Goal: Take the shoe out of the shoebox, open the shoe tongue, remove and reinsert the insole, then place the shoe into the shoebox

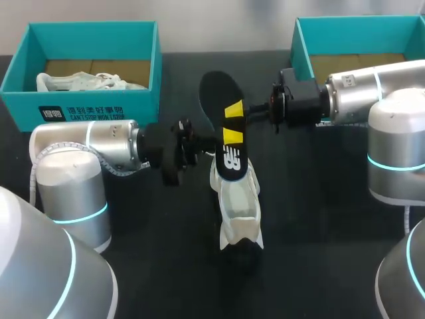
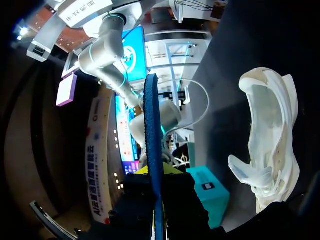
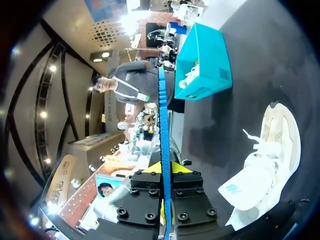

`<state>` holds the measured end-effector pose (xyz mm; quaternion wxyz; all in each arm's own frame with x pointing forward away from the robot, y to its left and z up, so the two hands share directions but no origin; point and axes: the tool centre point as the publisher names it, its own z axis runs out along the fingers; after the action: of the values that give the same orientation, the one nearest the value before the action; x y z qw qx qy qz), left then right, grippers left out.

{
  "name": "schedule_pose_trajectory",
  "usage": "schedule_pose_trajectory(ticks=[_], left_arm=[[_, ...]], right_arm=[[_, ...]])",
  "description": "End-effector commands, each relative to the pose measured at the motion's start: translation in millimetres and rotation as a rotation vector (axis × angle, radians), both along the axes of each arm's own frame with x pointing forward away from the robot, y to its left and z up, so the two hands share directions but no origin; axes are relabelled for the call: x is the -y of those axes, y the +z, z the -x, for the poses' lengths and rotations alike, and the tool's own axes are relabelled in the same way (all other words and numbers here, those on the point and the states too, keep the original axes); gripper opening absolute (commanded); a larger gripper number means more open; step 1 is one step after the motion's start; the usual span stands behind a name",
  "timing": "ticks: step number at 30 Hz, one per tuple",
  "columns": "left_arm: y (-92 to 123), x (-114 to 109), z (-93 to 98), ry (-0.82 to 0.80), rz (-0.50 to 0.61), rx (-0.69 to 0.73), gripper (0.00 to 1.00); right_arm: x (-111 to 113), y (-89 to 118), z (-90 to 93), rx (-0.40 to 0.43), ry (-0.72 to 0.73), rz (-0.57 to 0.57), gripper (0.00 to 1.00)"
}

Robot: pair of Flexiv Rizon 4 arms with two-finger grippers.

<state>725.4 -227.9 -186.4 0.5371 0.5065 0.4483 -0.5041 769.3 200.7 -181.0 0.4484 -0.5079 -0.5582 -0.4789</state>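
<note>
Both my arms meet over the middle of the dark counter (image 1: 319, 219). The left claw (image 1: 232, 137) and the right claw (image 1: 234, 109) are each clenched on the black insole (image 1: 221, 93), which is held in the air between them. In both wrist views its blue edge runs as a thin line between the fingers. The white shoe (image 1: 238, 206) lies on the counter just under the insole, opening upward, well apart from the teal right shoebox (image 1: 302, 46). I judge the insole light, thin and floppy, likely to sag if pinched at one end, so a grip across its middle suits it. The shoe looks soft-sided and light and may skid, so I would take it by the heel collar.
</note>
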Motion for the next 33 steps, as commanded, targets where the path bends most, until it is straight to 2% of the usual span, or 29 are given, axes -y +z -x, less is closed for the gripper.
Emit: schedule_pose_trajectory(ticks=[1,2,12,19,21,33], left_arm=[[2,-4,1.5,0.000,0.006,-0.002,0.77],[4,-7,2.2,-0.003,0.006,-0.003,1.00],[15,-60,-0.3,0.008,-0.055,-0.059,1.00],[26,-89,-11.6,-0.003,-0.229,-0.136,1.00],[36,-95,-15.5,-0.063,-0.329,-0.090,1.00],[36,-95,-15.5,-0.063,-0.329,-0.090,1.00]], right_arm=[[-1,0,-0.2,0.000,-0.001,0.001,0.00],[0,0,-0.3,0.000,-0.001,0.001,0.00],[5,-10,2.5,-0.011,-0.011,-0.010,0.00],[5,-17,5.7,-0.012,-0.008,-0.014,0.00],[5,-19,6.7,-0.019,0.001,-0.020,0.00],[4,-21,7.8,-0.028,0.005,-0.031,0.00]])
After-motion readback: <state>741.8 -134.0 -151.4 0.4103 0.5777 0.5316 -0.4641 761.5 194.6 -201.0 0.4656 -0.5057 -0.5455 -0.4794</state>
